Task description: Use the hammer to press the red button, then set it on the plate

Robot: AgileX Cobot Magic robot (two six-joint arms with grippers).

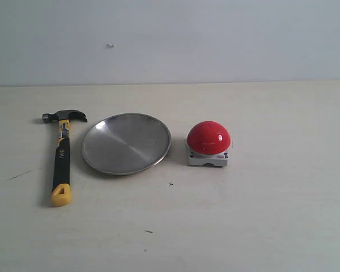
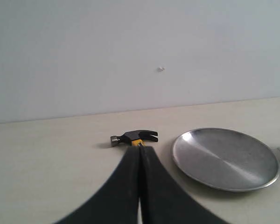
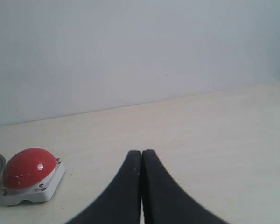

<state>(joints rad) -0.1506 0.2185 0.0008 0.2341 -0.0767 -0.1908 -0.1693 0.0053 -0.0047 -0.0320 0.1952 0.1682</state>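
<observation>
Left gripper (image 2: pixel 140 150): clenched, empty.
Right gripper (image 3: pixel 142 153): clenched, empty.
Hammer (image 1: pixel 61 161): lying flat, just left of plate.
Plate (image 1: pixel 126 143): between hammer and button.
Button (image 1: pixel 208 137): right of plate.

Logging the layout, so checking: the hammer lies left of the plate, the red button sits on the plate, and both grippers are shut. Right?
No: the red button stands on the table, right of the plate and apart from it, as the exterior view shows. The hammer does lie left of the plate, and the left gripper and right gripper are shut.
</observation>
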